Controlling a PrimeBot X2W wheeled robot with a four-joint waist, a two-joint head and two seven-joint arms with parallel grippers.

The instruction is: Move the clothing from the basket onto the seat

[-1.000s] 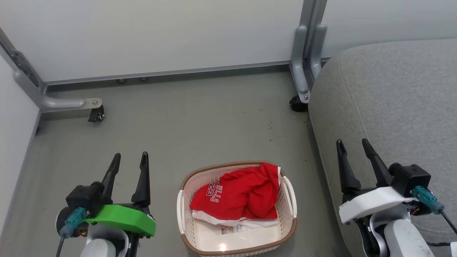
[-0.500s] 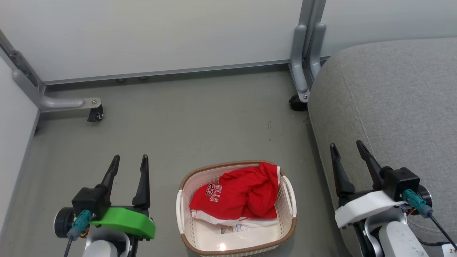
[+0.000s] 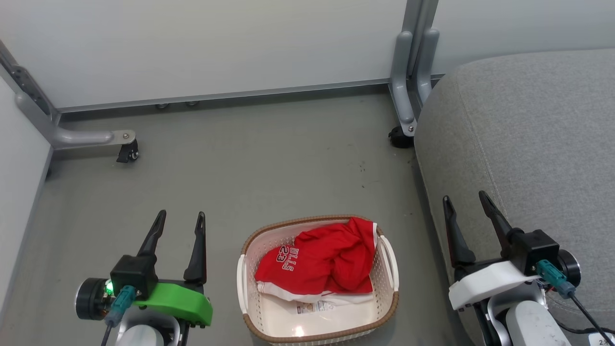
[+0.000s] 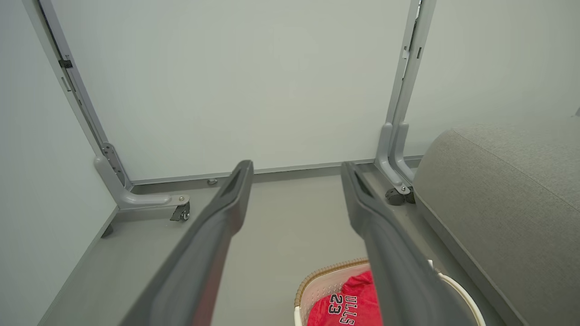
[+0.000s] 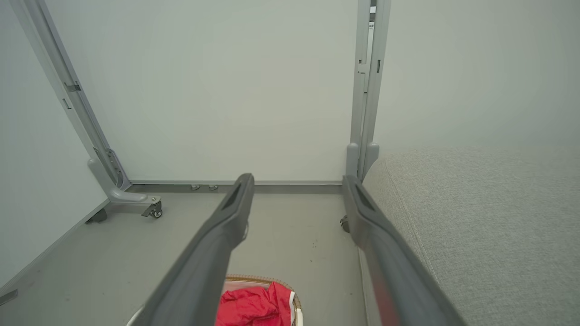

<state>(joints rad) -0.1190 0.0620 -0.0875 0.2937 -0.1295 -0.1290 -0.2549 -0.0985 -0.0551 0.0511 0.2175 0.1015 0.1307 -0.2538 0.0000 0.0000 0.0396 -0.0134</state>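
The red clothing (image 3: 322, 262) lies crumpled in the cream basket (image 3: 390, 269) on the floor at the bottom centre of the head view, its white "23" lettering facing up. A white-trimmed edge shows beneath it. My left gripper (image 3: 181, 217) stands open to the basket's left, holding nothing. My right gripper (image 3: 465, 199) is open to the basket's right, beside the front edge of the grey seat (image 3: 533, 139). In the left wrist view the clothing (image 4: 349, 305) and basket (image 4: 317, 283) peek in low. The right wrist view catches the clothing (image 5: 253, 305) and the seat (image 5: 476, 217).
A paper label (image 3: 314, 306) lies on the basket's floor. White partition panels stand behind and to the left, on grey metal feet with castors (image 3: 127, 153) (image 3: 399, 138). Grey floor (image 3: 259, 163) spreads between the basket and the panels.
Both grippers have dropped lower and drawn back a little in the head view; the left one has shifted slightly right. The basket and clothing stay where they were.
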